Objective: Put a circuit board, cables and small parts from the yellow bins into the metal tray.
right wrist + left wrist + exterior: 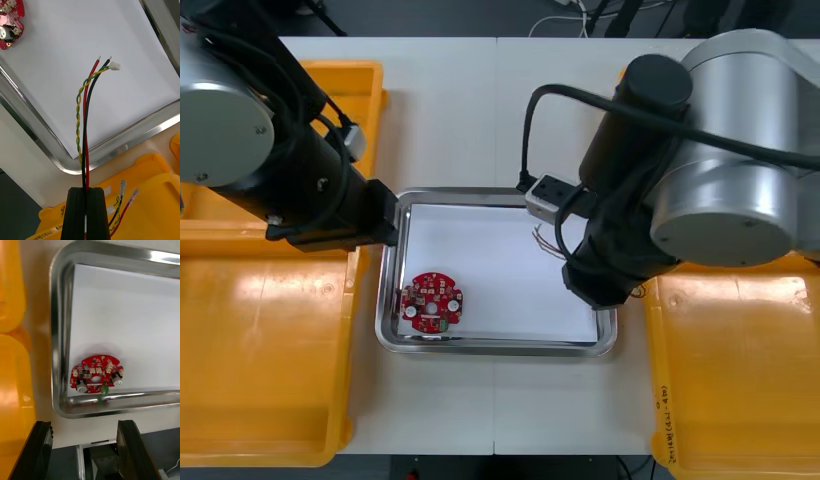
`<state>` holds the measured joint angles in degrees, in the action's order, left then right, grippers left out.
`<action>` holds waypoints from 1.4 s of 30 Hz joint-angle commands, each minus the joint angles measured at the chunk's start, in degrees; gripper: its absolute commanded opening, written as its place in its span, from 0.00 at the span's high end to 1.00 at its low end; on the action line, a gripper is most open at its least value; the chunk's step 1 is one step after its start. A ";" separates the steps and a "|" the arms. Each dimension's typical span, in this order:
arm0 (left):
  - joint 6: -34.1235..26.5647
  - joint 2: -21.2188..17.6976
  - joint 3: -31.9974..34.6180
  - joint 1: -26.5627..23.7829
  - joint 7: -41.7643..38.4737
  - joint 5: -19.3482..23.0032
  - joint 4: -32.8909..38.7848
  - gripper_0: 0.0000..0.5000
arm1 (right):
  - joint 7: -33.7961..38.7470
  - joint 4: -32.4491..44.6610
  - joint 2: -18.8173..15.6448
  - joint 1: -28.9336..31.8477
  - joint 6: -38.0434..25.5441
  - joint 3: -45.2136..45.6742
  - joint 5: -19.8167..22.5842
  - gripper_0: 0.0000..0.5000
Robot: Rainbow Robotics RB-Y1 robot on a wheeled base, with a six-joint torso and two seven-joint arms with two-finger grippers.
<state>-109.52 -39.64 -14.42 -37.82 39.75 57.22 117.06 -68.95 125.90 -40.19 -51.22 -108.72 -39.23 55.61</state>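
Right gripper [87, 191]: my fingers are closed tight on a cable bundle [85, 123] of red, black and twisted yellow-green wires, with only the bundle's thickness between them. I hold it above the right edge of the tray [500, 347], next to the near right bin [740, 370]. The free ends and a small white plug [114, 66] reach out over the tray's white lining. The grip point itself sits over the rim and the bin edge, not over the lining.

Left gripper [84, 423]: fingers wide apart and holding nothing. It is moving past the tray's left edge.

The circuit board [431, 301] lies flat inside the tray, in the near left corner and close to the rim. The bundle's other end hangs over the bin below my right fingers.

Risks, as I judge them:
- If I release from this position, the held end could land on the rim or fall back into the bin, because my fingers are not yet over the lining.
- The wires look stiff and springy, so they may roll or tip over the rim.
- Carrying the bundle too far left could put it on top of the board.
- The thin wires may cling to my pads when I open.
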 commanded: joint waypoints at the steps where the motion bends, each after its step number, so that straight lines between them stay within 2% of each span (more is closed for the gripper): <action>1: -0.48 -3.95 2.73 -3.84 10.18 0.61 -4.21 0.00 | -3.20 -0.30 2.66 -2.92 -0.08 -4.63 -3.40 1.00; 14: -0.48 -7.65 9.23 -7.53 20.72 1.05 -15.55 0.00 | -7.33 -6.37 6.00 -2.92 4.40 -9.29 -6.65 1.00; 18: -0.48 -9.14 10.99 -8.58 23.98 -0.71 -18.18 0.00 | -8.83 -8.65 7.23 -2.92 6.51 -10.17 -7.80 1.00; 23: -0.48 -10.46 11.95 -9.38 25.56 -2.20 -21.17 0.00 | -15.25 -11.73 8.02 -2.92 8.44 -10.26 -7.53 1.00; 26: -0.48 -10.55 11.95 -10.17 28.90 -5.10 -22.93 0.00 | -18.76 -13.05 8.02 -2.92 9.67 -10.70 -7.53 1.00; 29: -0.48 -10.55 11.95 -11.22 32.59 -7.83 -25.92 0.00 | -21.57 -13.31 8.02 -2.92 10.64 -12.01 -9.03 1.00; 36: -0.48 -10.55 11.95 -13.86 38.92 -10.11 -33.56 0.00 | -23.33 -13.31 7.14 -2.92 13.54 -16.58 -12.28 1.00; 42: 5.99 -10.55 11.95 -14.74 43.49 -12.05 -39.01 0.00 | -23.86 -14.10 6.52 -1.77 15.38 -18.96 -12.19 1.00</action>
<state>-106.20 -47.62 -4.00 -49.29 81.01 46.80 79.10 -90.83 111.96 -33.10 -51.84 -94.54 -56.95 43.79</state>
